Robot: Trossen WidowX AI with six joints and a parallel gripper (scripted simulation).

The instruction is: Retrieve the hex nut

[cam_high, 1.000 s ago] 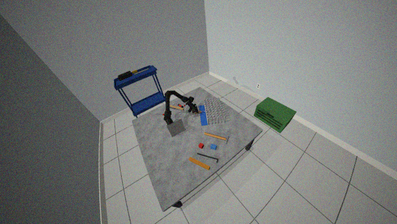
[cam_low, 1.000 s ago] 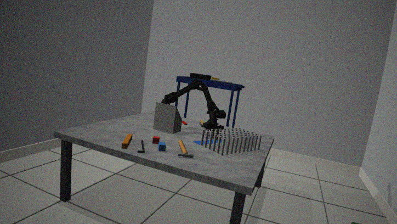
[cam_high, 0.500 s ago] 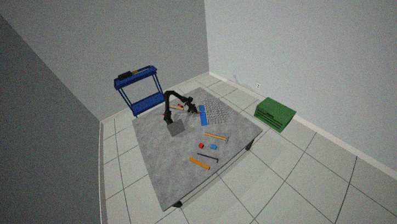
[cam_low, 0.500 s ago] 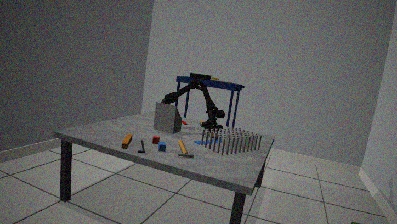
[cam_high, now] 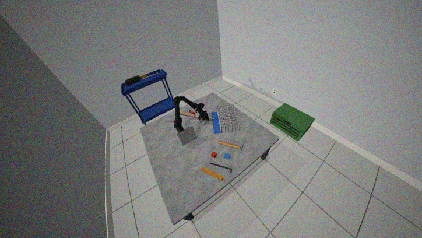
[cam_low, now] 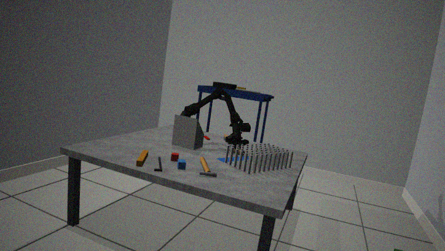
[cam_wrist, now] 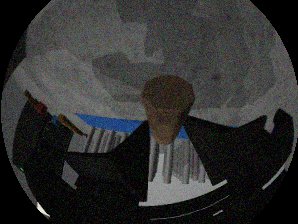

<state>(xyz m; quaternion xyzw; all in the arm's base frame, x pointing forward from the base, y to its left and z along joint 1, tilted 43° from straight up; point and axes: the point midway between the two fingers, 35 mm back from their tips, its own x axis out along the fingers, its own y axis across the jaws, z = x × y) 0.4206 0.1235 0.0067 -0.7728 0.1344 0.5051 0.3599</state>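
My gripper [cam_high: 204,116] [cam_low: 232,138] is low over the table, just behind the blue taped strip [cam_high: 215,125] [cam_low: 221,160] [cam_wrist: 107,123]. It is shut on a tool with a brown wooden handle [cam_wrist: 166,106], which the wrist view shows end-on, pointing toward the spacers. The standing metal spacers [cam_high: 228,118] [cam_low: 260,154] [cam_wrist: 174,163] all stand upright in their grid beyond the strip. I cannot see the hex nut in any view, and the working end of the tool is hidden too.
A wooden-handled tool [cam_high: 228,144] [cam_low: 204,164], red cube [cam_high: 213,154] [cam_low: 174,156], blue cube [cam_high: 226,156] [cam_low: 181,164], black hex key [cam_high: 220,166] [cam_low: 159,163] and orange bar [cam_high: 211,173] [cam_low: 142,157] lie on the table. A grey block [cam_high: 187,135] [cam_low: 186,132] stands at the arm's base. A wooden stick [cam_high: 186,114] lies behind the arm.
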